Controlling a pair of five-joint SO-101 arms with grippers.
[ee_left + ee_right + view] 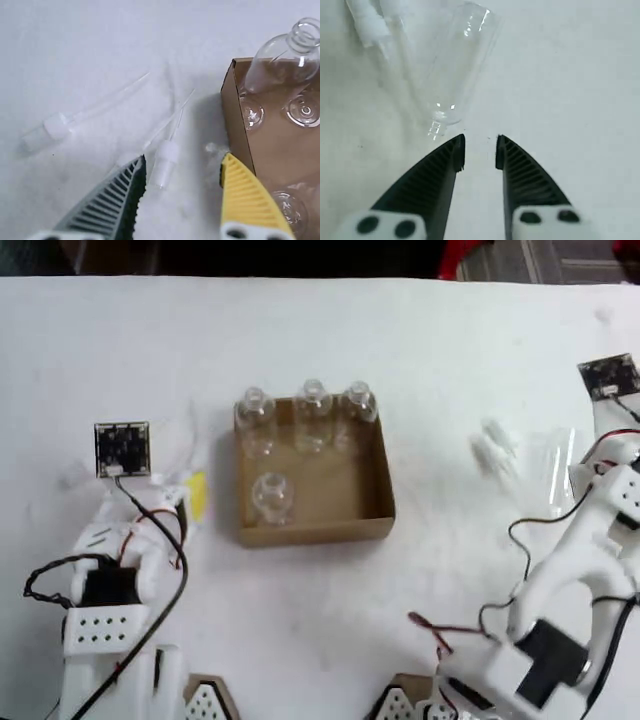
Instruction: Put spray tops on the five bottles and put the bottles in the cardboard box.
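Note:
The cardboard box point(318, 528) stands mid-table with several clear, uncapped bottles point(312, 412) upright inside. My left gripper point(183, 160) hangs open just off the box's left wall point(236, 120). A white spray top point(162, 162) lies on the table between its grey and yellow fingers. A second spray top point(52, 127) lies farther out. On the right side, one clear bottle point(450, 70) lies on its side just ahead of my right gripper point(480, 150), which is open by a narrow gap with nothing in it.
More white spray tops point(495, 448) lie left of the fallen bottle point(560, 475). Loose cables hang over both arms. The white table point(320, 340) runs wide behind the box, and its far edge meets a dark floor.

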